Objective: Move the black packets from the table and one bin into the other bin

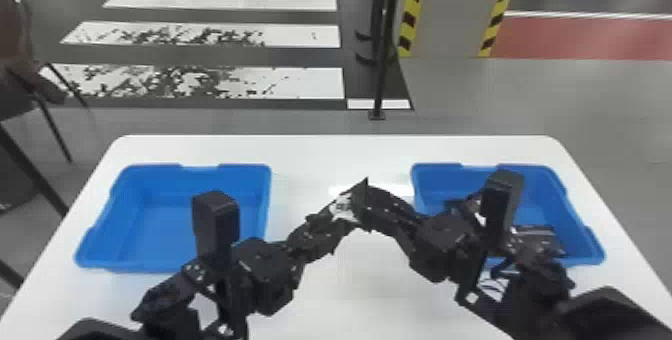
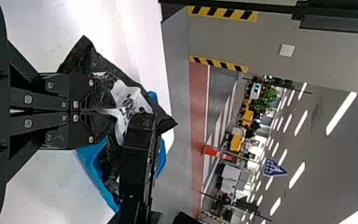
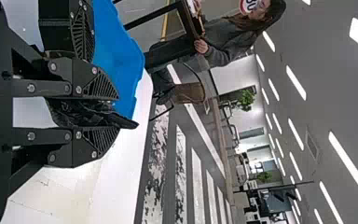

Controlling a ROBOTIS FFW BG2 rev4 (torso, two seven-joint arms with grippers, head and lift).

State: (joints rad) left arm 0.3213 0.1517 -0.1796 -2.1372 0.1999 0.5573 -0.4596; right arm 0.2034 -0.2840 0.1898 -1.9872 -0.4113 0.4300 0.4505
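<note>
Over the middle of the table, my left gripper (image 1: 334,220) and right gripper (image 1: 369,208) meet at a black packet with a white label (image 1: 344,207). In the left wrist view, the left gripper (image 2: 113,111) is shut on the packet (image 2: 131,103), and a right finger crosses its far part. In the right wrist view, the right gripper (image 3: 117,114) is nearly shut, its fingers on either side of the black packet (image 3: 86,114). The left bin (image 1: 167,214) shows bare blue floor. Inside the right bin (image 1: 582,224) lie black packets (image 1: 537,238), partly hidden by the right arm.
The white table (image 1: 345,151) carries a blue bin at each side, with both forearms reaching over the front part. Beyond its far edge stands a thin black post (image 1: 382,64). A chair (image 1: 30,79) is off to the left.
</note>
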